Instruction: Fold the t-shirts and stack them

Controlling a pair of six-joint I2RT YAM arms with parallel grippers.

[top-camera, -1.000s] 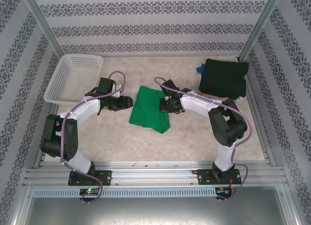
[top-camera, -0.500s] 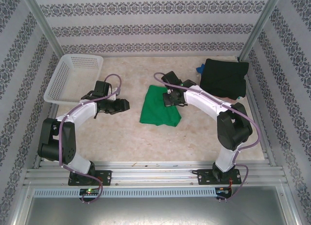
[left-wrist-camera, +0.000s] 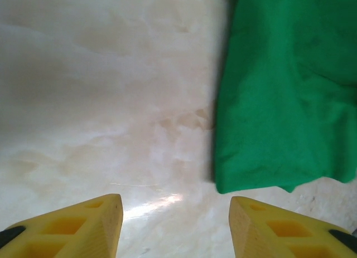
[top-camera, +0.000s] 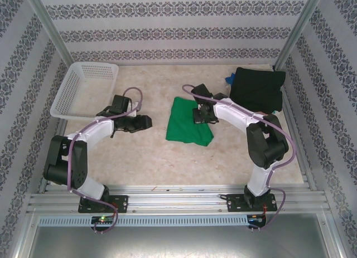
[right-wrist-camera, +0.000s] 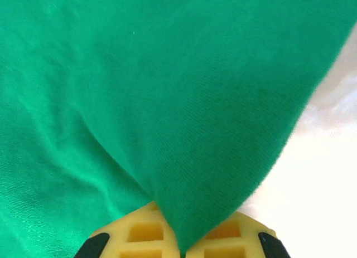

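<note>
The bright green t-shirt [top-camera: 188,127] lies folded in the middle of the table. My right gripper [top-camera: 199,114] is at the shirt's far right edge, shut on a fold of the green fabric [right-wrist-camera: 167,102], which is pinched between the yellow fingers [right-wrist-camera: 139,233]. My left gripper [top-camera: 147,122] stands open just left of the shirt, with bare table between its fingertips [left-wrist-camera: 97,222]; the shirt's near corner [left-wrist-camera: 279,102] lies ahead and to the right of it. A folded black t-shirt [top-camera: 256,89] sits at the back right, with a bit of blue cloth [top-camera: 229,78] at its left edge.
A white lattice basket [top-camera: 83,89] stands at the back left, close behind the left arm. Metal frame posts and patterned walls close in the table. Bare marble-look tabletop [top-camera: 156,152] lies in front of the green shirt.
My right gripper has pulled the green shirt to the right and a little back, and the shirt has shifted away from the left gripper. The left gripper has barely moved.
</note>
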